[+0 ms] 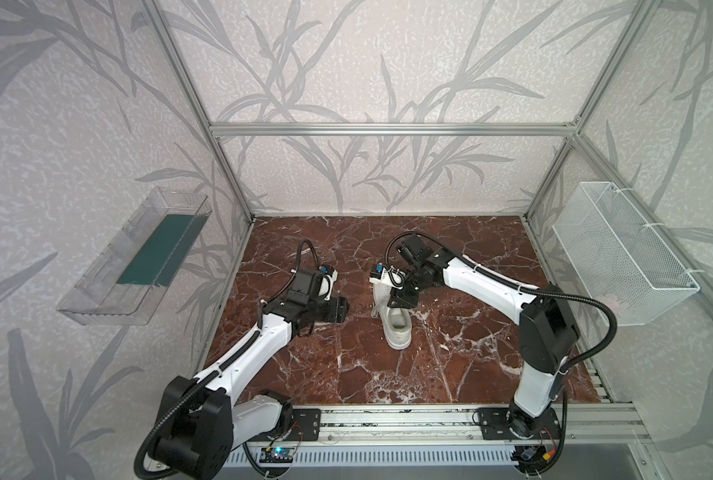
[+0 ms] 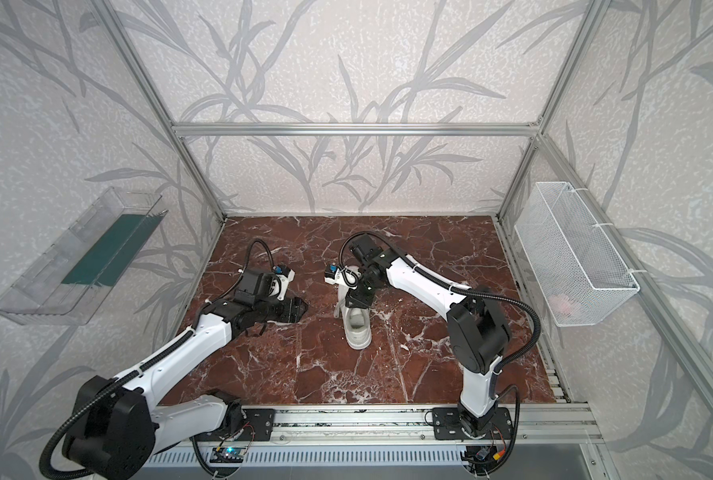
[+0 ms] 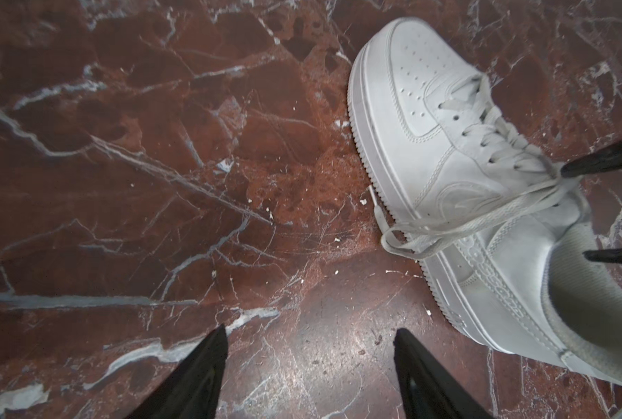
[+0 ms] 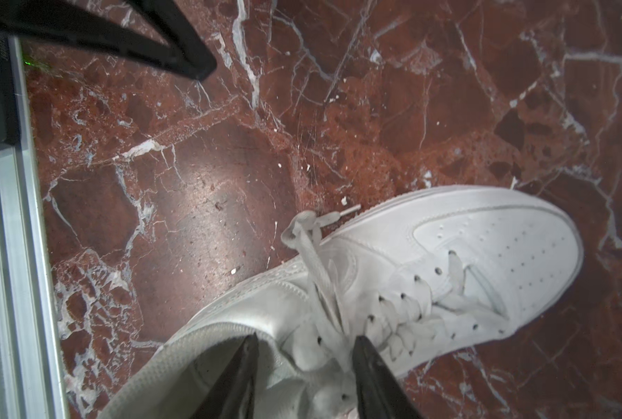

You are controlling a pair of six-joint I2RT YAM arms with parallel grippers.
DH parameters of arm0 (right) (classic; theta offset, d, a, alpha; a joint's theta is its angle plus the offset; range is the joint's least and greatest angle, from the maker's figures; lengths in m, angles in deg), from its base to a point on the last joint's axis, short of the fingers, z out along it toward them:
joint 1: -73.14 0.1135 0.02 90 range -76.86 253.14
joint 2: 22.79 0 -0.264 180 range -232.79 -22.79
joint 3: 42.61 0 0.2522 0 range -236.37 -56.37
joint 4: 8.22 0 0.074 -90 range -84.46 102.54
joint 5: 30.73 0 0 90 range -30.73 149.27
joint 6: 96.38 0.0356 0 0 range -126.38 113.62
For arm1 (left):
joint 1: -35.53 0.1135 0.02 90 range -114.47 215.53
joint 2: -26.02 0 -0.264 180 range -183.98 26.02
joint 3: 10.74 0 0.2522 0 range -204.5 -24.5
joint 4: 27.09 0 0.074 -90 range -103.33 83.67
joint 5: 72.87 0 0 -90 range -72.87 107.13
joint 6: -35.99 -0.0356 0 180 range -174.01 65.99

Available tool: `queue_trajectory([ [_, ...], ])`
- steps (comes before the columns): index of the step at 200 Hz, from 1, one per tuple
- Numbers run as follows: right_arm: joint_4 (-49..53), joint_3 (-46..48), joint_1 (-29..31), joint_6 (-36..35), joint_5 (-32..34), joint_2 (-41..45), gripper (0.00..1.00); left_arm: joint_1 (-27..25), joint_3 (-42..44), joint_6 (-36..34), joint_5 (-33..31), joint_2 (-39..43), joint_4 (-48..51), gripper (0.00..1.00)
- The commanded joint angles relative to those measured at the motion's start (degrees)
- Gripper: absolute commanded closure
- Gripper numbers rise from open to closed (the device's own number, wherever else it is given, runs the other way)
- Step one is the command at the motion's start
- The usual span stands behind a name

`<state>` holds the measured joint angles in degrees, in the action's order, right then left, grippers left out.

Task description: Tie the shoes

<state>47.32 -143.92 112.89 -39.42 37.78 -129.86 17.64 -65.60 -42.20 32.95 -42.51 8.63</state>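
Your right gripper (image 4: 306,337), spread and empty, straddles the white sneaker's (image 1: 394,316) laces (image 4: 316,261); the toe points at the table's (image 1: 388,374) far edge; the left gripper (image 3: 311,328) gapes empty alongside.

Red-brown marble desk (image 1: 346,374), white-veined, dotted with small pale flecks (image 4: 344,200). In both top views, on the left wall, a clear plastic bin (image 1: 109,309) with a dark green sheet (image 1: 159,253) inside. On the right wall, a white wire basket (image 1: 621,249); holds something small and pinkish (image 2: 562,304), too blurred to name. Aluminium frame (image 1: 388,129) around the cell; slotted rail (image 1: 388,428) along the near edge. Grey leaf wallpaper (image 1: 388,62) on every wall.
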Motion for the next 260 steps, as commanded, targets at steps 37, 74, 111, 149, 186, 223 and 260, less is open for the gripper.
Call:
queue_trajectory([
  [37, 3.9, -9.3, 2.4, -7.5, 1.9, -6.1, 0.56, 1.8, 1.0, 4.1, 3.3, -2.1, -1.1, 0.27],
  [74, 6.3, -12.3, 3.4, -10.2, 1.9, -9.8, 0.56, 2.9, 0.7, 4.4, 4.6, -3.7, -1.7, 0.28],
  [111, 9.1, -14.7, 4.4, -11.6, 5.0, -12.8, 0.58, 3.5, 0.8, 5.1, 5.3, -4.4, -1.6, 0.29],
  [149, 9.3, -16.5, 4.6, -10.7, 5.8, -14.0, 0.8, 3.6, 0.6, 5.3, 6.0, -4.9, -0.6, 0.31],
  [186, 9.4, -16.2, 4.6, -10.2, 5.2, -12.7, 1.0, 3.6, 0.6, 5.5, 6.4, -5.3, -0.9, 0.31],
  [223, 4.9, -12.6, 3.0, -5.2, -0.9, -9.0, 1.0, 3.6, 1.1, 6.7, 10.7, -7.6, -3.8, 0.32],
  [260, -3.5, -5.2, -0.3, 0.7, -11.6, -3.4, 1.0, 3.6, 2.1, 7.1, 13.6, -9.7, -7.9, 0.33],
])
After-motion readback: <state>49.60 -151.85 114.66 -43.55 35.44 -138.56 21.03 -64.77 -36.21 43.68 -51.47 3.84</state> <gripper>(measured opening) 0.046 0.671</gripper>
